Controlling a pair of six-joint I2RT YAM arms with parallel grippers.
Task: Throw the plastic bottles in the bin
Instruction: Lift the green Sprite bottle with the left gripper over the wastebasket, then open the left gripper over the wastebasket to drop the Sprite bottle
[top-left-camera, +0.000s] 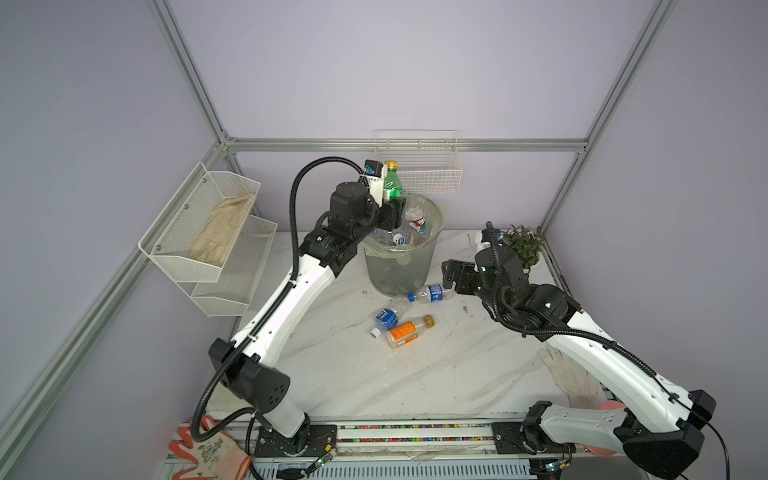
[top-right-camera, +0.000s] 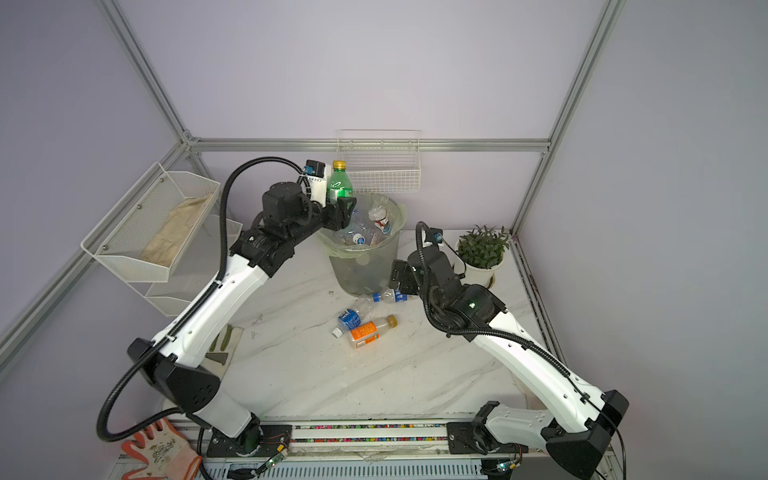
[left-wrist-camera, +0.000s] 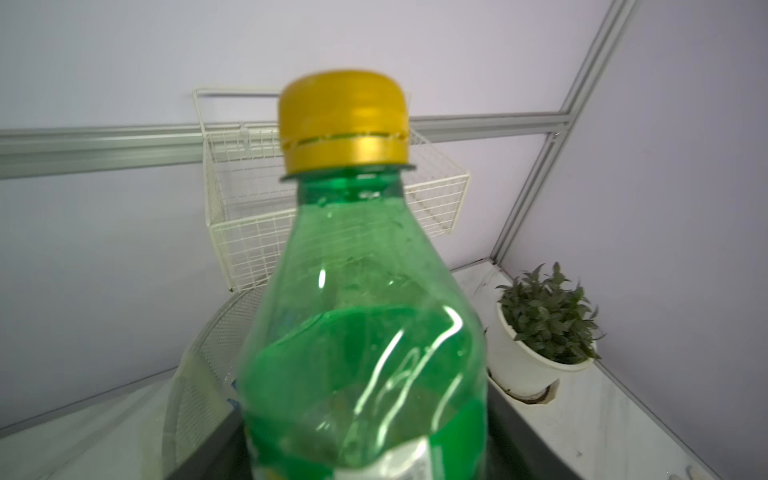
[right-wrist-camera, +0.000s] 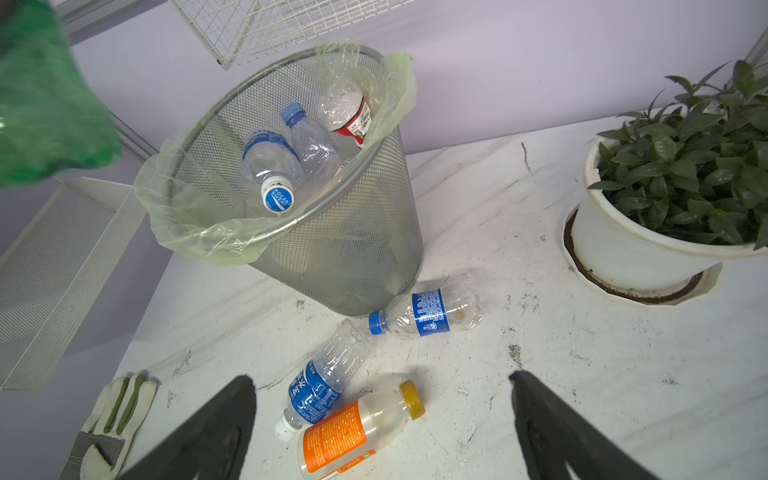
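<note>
My right pincer (right-wrist-camera: 380, 376) gapes wide. The orange-label bottle (top-left-camera: 409, 331), six o'clock from the bin (top-left-camera: 399, 270), looks light, slick, crushable; I'd clasp its labelled middle.

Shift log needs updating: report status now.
Left claw over grey wire-mesh bin, green plastic bottle between its jaws, grip unclear. Right claw open, empty. Three clear labelled plastic bottles on white marble table. Nothing blocking.

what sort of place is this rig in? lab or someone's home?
Likely a lab robot cell, not a home: aluminium frame around plain walls, two arms mounted on a rail at the edge of the table, bin and plant as props.
</note>
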